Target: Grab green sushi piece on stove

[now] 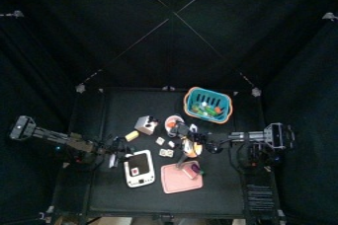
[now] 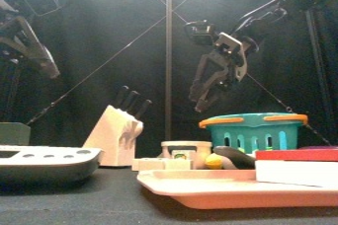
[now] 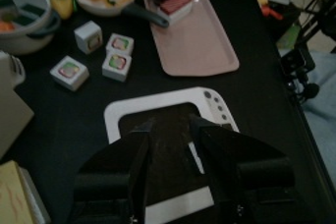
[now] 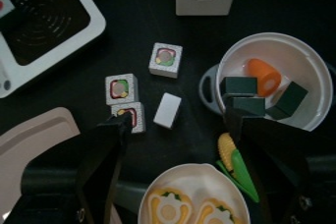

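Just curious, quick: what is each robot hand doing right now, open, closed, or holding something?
Left gripper: above the stove, cannot be told.
Right gripper: open, empty, over the sushi pieces.

Top view looks straight down from far above, tabletop (image 1: pixel 99 106) small at centre; front view sits at tabletop edge, level, close to the stove (image 2: pixel 46 162) and pink tray (image 2: pixel 211 185). Both wrist views look down close; both show the sushi cubes (image 3: pixel 118 44).

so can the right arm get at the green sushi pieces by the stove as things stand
Probably yes: the right claw hangs open over the sushi pieces, with nothing covering them, though the white bowl sits close beside.
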